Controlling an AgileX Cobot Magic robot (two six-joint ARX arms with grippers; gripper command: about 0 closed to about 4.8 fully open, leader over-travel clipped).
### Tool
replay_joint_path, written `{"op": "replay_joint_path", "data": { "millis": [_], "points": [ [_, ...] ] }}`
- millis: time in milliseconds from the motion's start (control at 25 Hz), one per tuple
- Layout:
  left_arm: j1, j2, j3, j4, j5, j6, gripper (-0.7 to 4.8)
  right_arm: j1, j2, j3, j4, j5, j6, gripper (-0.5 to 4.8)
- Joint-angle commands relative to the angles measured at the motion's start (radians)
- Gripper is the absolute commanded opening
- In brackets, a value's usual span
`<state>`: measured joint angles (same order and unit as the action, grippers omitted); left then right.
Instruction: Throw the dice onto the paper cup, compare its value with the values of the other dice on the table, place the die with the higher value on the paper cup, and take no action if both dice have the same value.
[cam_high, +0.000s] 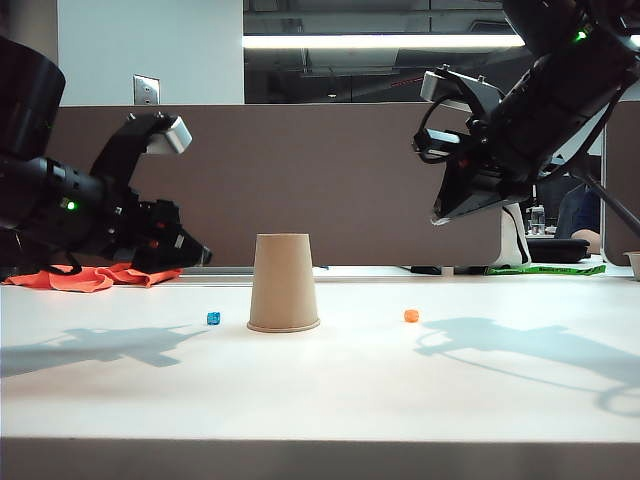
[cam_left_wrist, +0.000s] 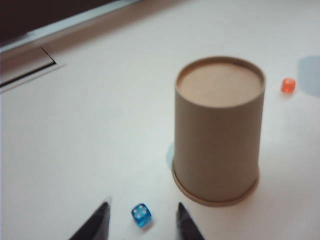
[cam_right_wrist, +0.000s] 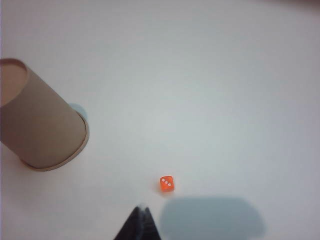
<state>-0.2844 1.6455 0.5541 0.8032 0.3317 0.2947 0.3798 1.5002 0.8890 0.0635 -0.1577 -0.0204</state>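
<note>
- We see the cup (cam_high: 284, 282) standing upside down at mid-table (cam_high: 320, 390), rim on the surface, flat base up and bare; nothing rests on it.
- Blue die (cam_high: 213, 318) lies on the table just left of the cup in the exterior view, apart from it; in the left wrist view the blue die (cam_left_wrist: 141, 215) shows white pips, count too small for us to read.
- Orange die (cam_high: 411, 315) lies on the table right of the cup, farther off than the blue one; the cup stands between the two dice; the right wrist view shows three pips on its top face (cam_right_wrist: 167, 183).
- Left gripper (cam_left_wrist: 142, 220) is low over the table, fingers parted with the blue die on the table well below the tips; we see no contact; it holds nothing.
- Right gripper (cam_right_wrist: 142, 220) hangs high above the orange die, tips pressed together, empty; its shadow falls beside the die.
- Around: an orange cloth (cam_high: 90, 277) at the far left table edge behind the left arm; a brown partition (cam_high: 330, 170) behind.
- Nothing stands between either gripper and its near die.
</note>
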Motion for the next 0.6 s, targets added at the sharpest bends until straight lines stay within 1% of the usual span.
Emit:
{"op": "replay_joint_path", "data": {
  "millis": [40, 80, 240, 280, 360, 441, 601],
  "points": [
    [0.000, 0.000, 0.001, -0.010, 0.031, 0.024, 1.61, 0.000, -0.005, 0.002, 0.021, 0.002, -0.007, -0.06],
    [-0.002, 0.002, 0.001, -0.009, 0.032, 0.039, 1.61, 0.000, -0.005, 0.002, 0.018, 0.003, -0.007, -0.06],
    [-0.002, 0.006, 0.001, -0.028, 0.032, 0.052, 1.62, 0.000, -0.005, 0.002, -0.007, 0.008, -0.007, -0.06],
    [-0.002, 0.006, 0.001, -0.033, 0.032, 0.055, 1.64, 0.000, -0.005, 0.002, -0.024, 0.017, -0.007, -0.07],
    [-0.002, 0.012, 0.001, -0.040, 0.032, 0.061, 1.84, 0.000, -0.005, 0.002, -0.060, 0.056, -0.007, -0.07],
    [-0.002, 0.021, 0.001, -0.040, 0.032, 0.061, 1.84, 0.000, -0.005, 0.002, -0.109, 0.089, -0.012, -0.06],
    [-0.002, 0.032, 0.001, -0.039, 0.032, 0.061, 1.86, 0.000, -0.005, 0.002, -0.121, 0.092, -0.014, -0.06]
  ]
}}
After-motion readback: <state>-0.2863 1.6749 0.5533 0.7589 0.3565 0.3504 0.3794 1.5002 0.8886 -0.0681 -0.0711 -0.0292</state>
